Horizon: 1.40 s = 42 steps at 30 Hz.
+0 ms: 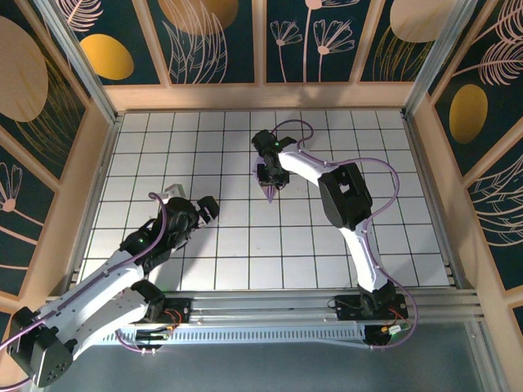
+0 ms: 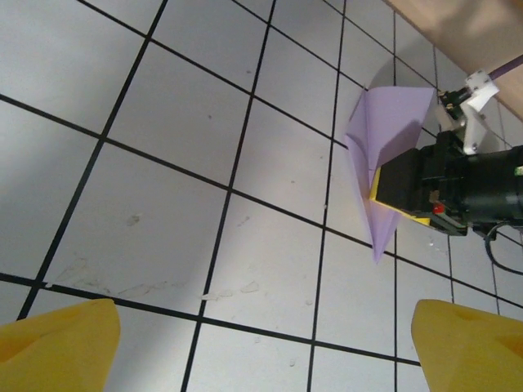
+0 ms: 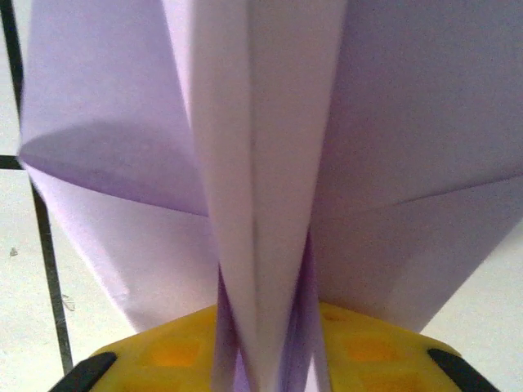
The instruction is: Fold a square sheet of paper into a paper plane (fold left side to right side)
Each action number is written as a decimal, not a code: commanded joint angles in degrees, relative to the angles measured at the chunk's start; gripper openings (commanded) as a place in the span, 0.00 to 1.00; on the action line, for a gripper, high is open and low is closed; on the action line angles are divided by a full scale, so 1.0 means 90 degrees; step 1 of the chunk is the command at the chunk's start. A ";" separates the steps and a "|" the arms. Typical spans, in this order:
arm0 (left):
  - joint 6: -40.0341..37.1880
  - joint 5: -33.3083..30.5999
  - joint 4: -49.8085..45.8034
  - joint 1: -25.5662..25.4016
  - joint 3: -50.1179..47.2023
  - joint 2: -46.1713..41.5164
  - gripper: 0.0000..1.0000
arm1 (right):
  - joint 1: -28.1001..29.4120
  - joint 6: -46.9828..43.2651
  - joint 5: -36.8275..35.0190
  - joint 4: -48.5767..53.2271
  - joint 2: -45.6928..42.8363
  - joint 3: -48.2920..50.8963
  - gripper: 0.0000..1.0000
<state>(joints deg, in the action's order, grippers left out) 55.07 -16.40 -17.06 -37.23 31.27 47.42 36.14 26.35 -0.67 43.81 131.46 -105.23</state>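
We see the paper plane [image 2: 382, 135] over the middle of the gridded surface [image 2: 163, 180], its keel between the right pincer [image 2: 396, 196] fingers, clamped or released we cannot tell, left pincer [image 2: 261, 351] spread wide nearby, grasping nothing

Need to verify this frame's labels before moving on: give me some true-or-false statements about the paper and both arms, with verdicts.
1. The paper plane is folded into a pointed dart. True.
2. The left gripper has its jaws shut. False: they stand wide apart.
3. The plane's centre fold lies between the jaws of the right gripper. True.
4. The left gripper touches the plane. False: it hovers over the table, apart from the plane.
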 commanded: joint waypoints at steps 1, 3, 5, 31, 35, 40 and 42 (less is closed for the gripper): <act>-0.0065 -0.0326 -0.0327 0.0014 0.0279 0.0023 0.92 | -0.0043 0.0128 -0.0079 0.0002 -0.0047 0.0214 0.32; -0.0073 -0.0423 -0.0389 0.0015 0.0357 0.0024 0.93 | -0.0043 0.0129 -0.0101 -0.0010 -0.0109 0.0245 0.35; -0.0090 -0.0484 -0.0437 0.0008 0.0421 0.0034 0.93 | -0.0041 0.0129 -0.0126 0.0004 -0.0152 0.0238 0.36; -0.0154 -0.0356 -0.0502 0.0011 0.0528 0.0180 0.95 | 0.0125 0.0166 -0.0309 0.0200 -0.0534 0.0101 0.38; -0.0137 -0.0346 -0.0497 0.0007 0.0549 0.0190 0.95 | 0.0153 0.0178 -0.0335 0.0248 -0.0606 0.0076 0.38; -0.0136 -0.0310 -0.0497 0.0013 0.0618 0.0190 0.95 | 0.0243 0.0161 -0.0403 0.0337 -0.0865 0.0138 0.43; -0.0132 -0.0314 -0.0495 0.0006 0.0642 0.0199 0.96 | 0.0288 0.0168 -0.0433 0.0346 -0.1045 0.0220 0.43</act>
<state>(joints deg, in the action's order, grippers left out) 54.41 -19.57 -20.69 -37.23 35.18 49.10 37.76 27.33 -2.46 44.88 127.00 -104.14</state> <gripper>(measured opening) 0.954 0.432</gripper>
